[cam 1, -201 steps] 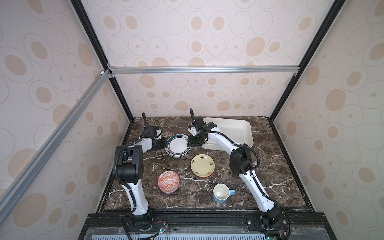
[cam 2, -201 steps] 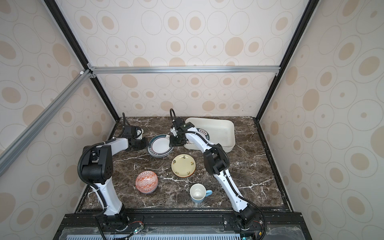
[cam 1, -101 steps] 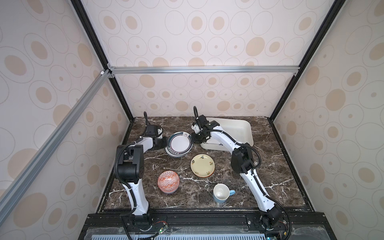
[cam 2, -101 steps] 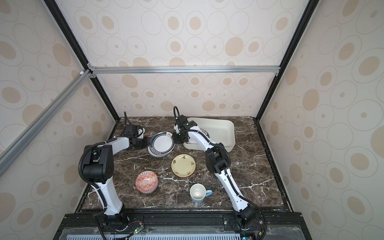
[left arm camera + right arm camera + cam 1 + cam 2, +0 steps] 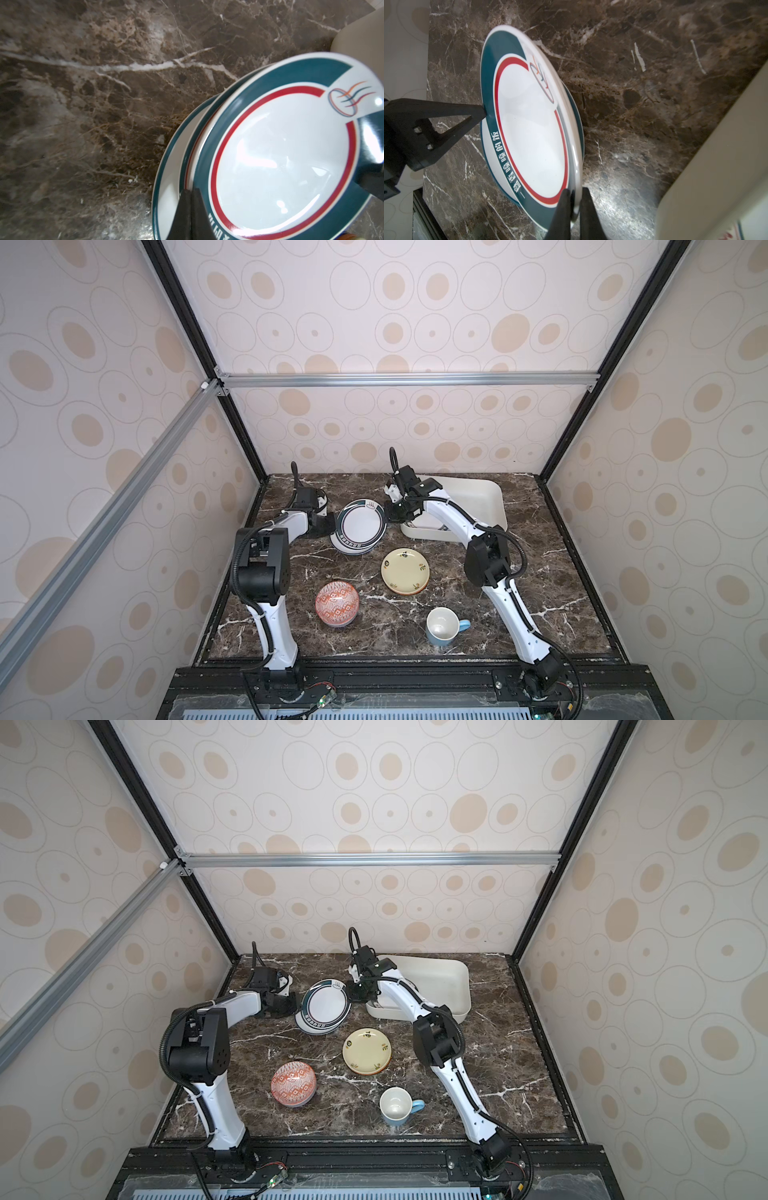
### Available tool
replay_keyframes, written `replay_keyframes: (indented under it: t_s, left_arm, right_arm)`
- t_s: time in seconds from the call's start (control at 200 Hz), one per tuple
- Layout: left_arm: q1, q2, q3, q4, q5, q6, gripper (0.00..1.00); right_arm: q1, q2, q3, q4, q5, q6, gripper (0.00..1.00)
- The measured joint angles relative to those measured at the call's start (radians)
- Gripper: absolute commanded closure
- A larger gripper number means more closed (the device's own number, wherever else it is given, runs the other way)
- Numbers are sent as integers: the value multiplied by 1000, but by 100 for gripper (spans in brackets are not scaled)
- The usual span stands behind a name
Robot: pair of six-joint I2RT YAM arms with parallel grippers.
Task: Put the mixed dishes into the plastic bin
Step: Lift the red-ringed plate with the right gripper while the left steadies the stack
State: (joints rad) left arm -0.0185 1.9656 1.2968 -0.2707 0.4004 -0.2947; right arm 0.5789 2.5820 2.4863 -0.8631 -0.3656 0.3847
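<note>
The white plate with the dark-green lettered rim stands tilted, its right edge raised off another green-rimmed plate under it. My right gripper is shut on that raised rim. My left gripper is shut, and its tips touch the tilted plate's left rim above the lower plate. The plastic bin sits just right of the right gripper. The cream-yellow plate, red-orange bowl and light-blue mug rest nearer the front.
The bin's off-white wall rises close beside the held plate. A patterned dish edge shows inside the bin. Black frame posts and patterned walls enclose the marble table on three sides.
My right gripper has closed on the white plate's right rim, and the plate has tilted up from lying flat. The left gripper stays shut at the left rim.
</note>
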Motion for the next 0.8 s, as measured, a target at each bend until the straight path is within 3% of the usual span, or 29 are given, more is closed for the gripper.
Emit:
replay_keyframes:
  t_s: [0.8]
  left_arm:
    - [13,-10,-17,2,16,0,92]
  right_arm:
    - [-20,-92,-101,-4,-73,-11,100]
